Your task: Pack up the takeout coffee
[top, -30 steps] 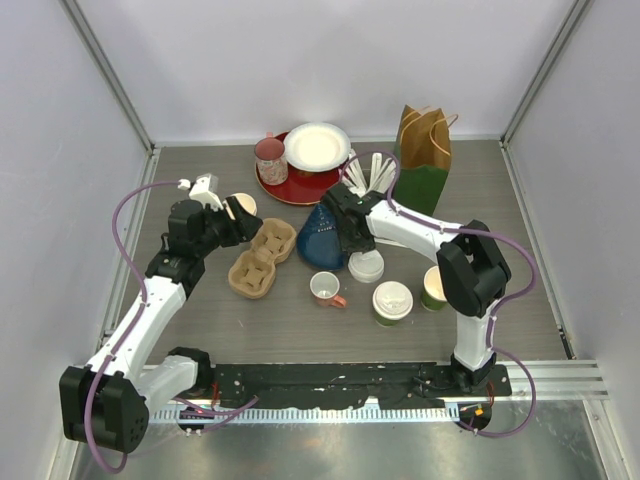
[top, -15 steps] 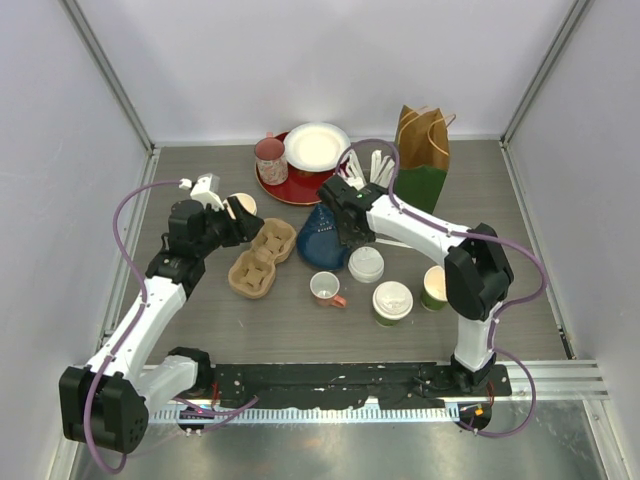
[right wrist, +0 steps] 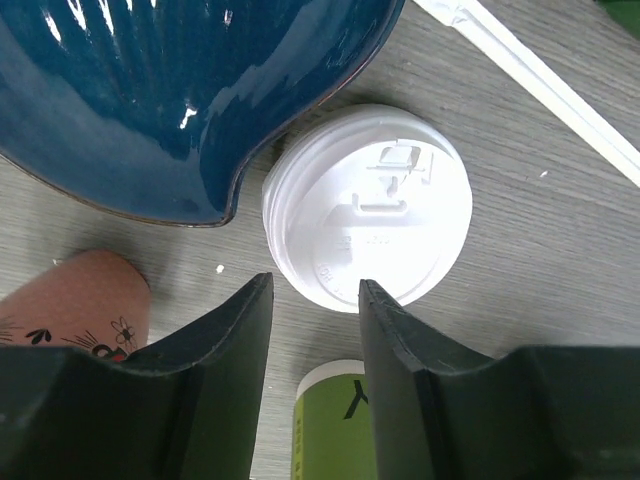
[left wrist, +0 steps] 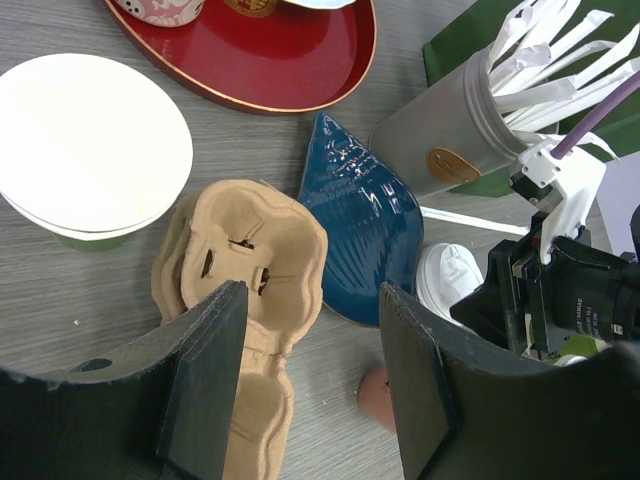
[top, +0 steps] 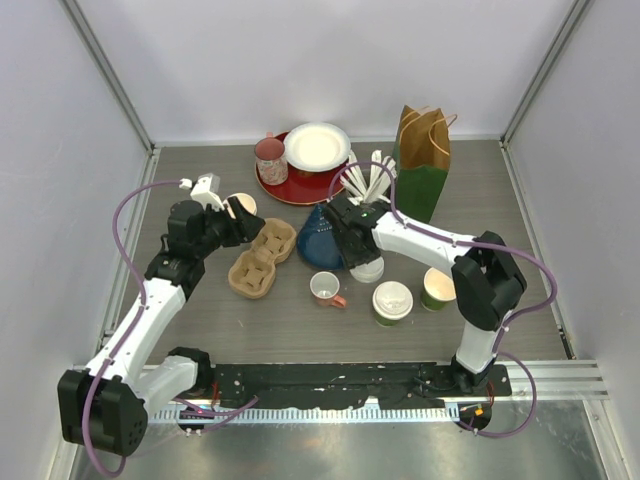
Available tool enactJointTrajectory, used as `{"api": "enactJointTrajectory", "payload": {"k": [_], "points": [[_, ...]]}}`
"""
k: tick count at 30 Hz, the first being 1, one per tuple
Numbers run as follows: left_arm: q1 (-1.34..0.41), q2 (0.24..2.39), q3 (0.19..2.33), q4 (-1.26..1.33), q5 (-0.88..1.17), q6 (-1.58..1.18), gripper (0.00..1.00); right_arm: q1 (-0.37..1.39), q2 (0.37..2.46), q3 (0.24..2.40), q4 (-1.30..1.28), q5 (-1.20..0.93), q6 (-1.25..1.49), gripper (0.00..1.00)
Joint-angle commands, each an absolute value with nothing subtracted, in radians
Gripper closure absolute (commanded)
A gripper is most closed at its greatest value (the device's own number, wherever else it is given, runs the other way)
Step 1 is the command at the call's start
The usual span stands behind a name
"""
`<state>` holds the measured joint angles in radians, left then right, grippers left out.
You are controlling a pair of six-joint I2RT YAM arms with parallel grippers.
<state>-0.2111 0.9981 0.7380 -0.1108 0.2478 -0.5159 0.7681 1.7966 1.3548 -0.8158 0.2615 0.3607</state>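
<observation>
Lid-grab step, I'd say: right gripper (right wrist: 312, 292) hovers spread over the round white plastic sip lid (right wrist: 370, 200) just beside the glossy blue shell-shaped dish (right wrist: 180, 90), and next needs to drop and pinch its rim; left gripper (left wrist: 312, 300) is spread too.

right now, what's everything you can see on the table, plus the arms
tray: one, red, back centre
plate: one, white, on tray
pink cup: one, on tray, left
canister: one, metal, holding white sticks, right of tray
paper bag: one, brown and green, back right
shell dish: one, dark blue, centre
cup carrier: one, brown, left of dish
mug: one, pink with white inside, pink handle, front
lidded green cup: one, front
open green cups: two, one front right, one behind carrier
white lids: stack, beside dish
left gripper: open, above carrier
right gripper: open, over lids
</observation>
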Motion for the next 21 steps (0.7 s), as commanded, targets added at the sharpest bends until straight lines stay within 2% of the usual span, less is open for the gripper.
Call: {"api": "enactJointTrajectory", "payload": {"k": [1,4,8,15,21], "points": [[-0.218,0.971,0.736,-0.083,0.268,-0.506,0.42,0.761,1.726,1.336,-0.746,0.213,0.203,0.54],[-0.218,0.969,0.736,-0.087,0.27,-0.509,0.42,0.755,1.739,1.316,-0.719,0.199,0.178,0.54],[-0.219,0.969,0.742,-0.091,0.273,-0.506,0.43,0.755,1.761,1.315,-0.704,0.209,0.161,0.63],[-0.219,0.969,0.742,-0.091,0.271,-0.505,0.43,0.755,1.787,1.319,-0.715,0.219,0.13,0.7],[-0.219,0.969,0.739,-0.089,0.272,-0.503,0.43,0.753,1.796,1.299,-0.696,0.206,0.115,0.7]]}}
